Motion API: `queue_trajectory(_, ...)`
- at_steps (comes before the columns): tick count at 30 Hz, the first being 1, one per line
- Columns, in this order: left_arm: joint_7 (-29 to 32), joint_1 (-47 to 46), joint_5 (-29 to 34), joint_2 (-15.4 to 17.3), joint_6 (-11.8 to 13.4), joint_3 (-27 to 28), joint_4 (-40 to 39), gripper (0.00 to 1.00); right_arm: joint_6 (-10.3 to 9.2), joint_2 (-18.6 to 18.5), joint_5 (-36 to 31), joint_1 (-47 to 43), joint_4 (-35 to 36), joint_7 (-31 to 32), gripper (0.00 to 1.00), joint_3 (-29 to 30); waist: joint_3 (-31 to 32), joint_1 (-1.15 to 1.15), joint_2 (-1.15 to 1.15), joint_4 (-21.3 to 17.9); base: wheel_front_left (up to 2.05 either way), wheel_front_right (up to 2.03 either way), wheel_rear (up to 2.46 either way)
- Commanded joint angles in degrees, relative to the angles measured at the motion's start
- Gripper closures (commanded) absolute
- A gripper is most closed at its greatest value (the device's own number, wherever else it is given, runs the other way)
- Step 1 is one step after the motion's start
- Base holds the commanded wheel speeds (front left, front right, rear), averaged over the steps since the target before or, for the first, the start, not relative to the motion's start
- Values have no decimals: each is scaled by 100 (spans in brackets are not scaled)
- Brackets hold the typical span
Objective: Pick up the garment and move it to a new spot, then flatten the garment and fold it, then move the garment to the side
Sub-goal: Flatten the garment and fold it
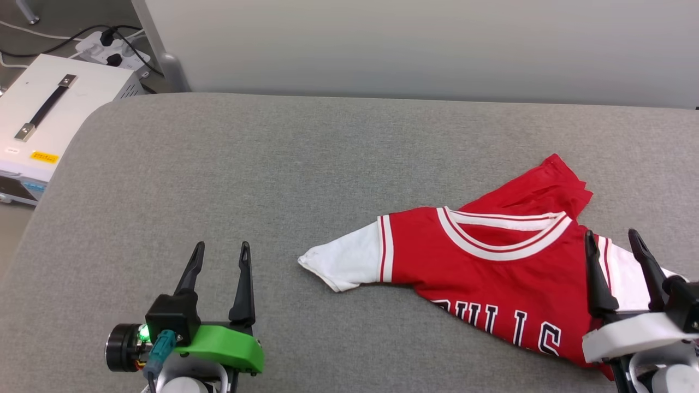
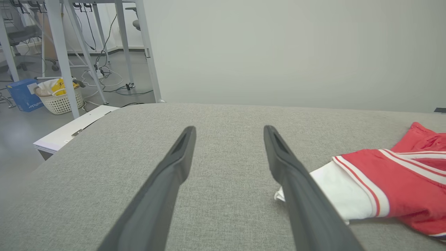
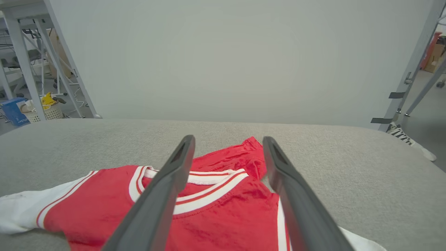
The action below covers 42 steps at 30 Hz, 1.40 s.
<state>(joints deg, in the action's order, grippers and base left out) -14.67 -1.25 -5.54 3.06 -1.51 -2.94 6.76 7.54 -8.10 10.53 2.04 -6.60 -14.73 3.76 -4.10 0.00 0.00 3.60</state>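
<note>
Head view: grey fabric-covered table (image 1: 218,180), garment (image 1: 475,262) on its right half, near the front edge, rumpled, not flat. Chest side up, striped collar (image 1: 502,237) toward the far side, black lettering (image 1: 508,322) partly readable, lower body running off toward bottom right. One red flap sticking out behind the collar, toward far right. White sleeve (image 1: 341,262) laid out leftward, tip on the table, well apart from left gripper (image 1: 222,245). Left gripper at lower left, fingers spread wide, nothing between them, over bare table. Right gripper (image 1: 611,233) at lower right, fingers also spread wide, empty, over the garment's other shoulder and sleeve; above the cloth, not touching it, how far above cannot tell. Off the table at far left: white box (image 1: 54,114) with black handle, power strip (image 1: 109,49) with plugs beyond it. Pale wall panel (image 1: 415,43) behind the table.

Left wrist view: left gripper (image 2: 229,129) wide, holding nothing, pointed across bare table; garment (image 2: 393,181) to the right, white sleeve (image 2: 334,195) partly hidden behind the finger on that side. Basket (image 2: 61,99) and blue box (image 2: 22,94) on floor at far left.

Right wrist view: right gripper (image 3: 228,137) wide, empty, collar (image 3: 216,195) and red chest between and under the fingers, garment (image 3: 87,198) spreading leftward.
</note>
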Motion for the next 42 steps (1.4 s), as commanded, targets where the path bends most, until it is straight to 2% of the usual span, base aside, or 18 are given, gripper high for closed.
queue_trajectory(1,-33,-44,36,8,-93,51,-35,0,-5,63,-77,-118,91,-27,0,75,-1,0,0,-37,0,0,0)
queue_trajectory(6,-33,-514,11,292,-418,64,-20,0,-5,178,-270,-265,242,-27,0,153,-69,0,0,-140,0,0,0)
queue_trajectory(11,-21,-1390,-121,918,-581,-355,400,0,-5,230,-435,-190,310,-27,0,103,-173,0,0,-261,0,0,0)
queue_trajectory(15,433,-2255,-661,1528,-594,-1262,695,0,-5,259,-503,-100,367,-27,0,66,-293,0,0,-347,0,0,0)
queue_trajectory(19,1150,-3112,-1563,2097,-596,-2245,757,0,-5,271,-565,-23,421,-27,0,70,-463,0,0,-409,0,0,0)
queue_trajectory(24,2361,-4099,-2683,2596,-597,-3500,764,0,-5,294,-614,83,450,-27,0,69,-691,0,0,-493,0,0,0)
queue_trajectory(29,3443,-5101,-3661,2697,-597,-4492,794,0,-5,302,-662,283,470,-27,0,-5,-938,0,0,-657,0,0,0)
queue_trajectory(34,4284,-5810,-4374,2557,-597,-5213,1071,0,-5,320,-707,498,516,-27,0,-94,-1234,0,0,-882,0,0,0)
queue_trajectory(38,4760,-6168,-4809,2451,-597,-5721,1395,0,-5,352,-725,648,551,-27,0,-134,-1494,0,0,-1053,0,0,0)
queue_trajectory(42,4953,-6402,-4986,2403,-597,-6255,1685,0,-5,395,-729,772,582,-27,0,-136,-1723,0,0,-1196,0,0,0)
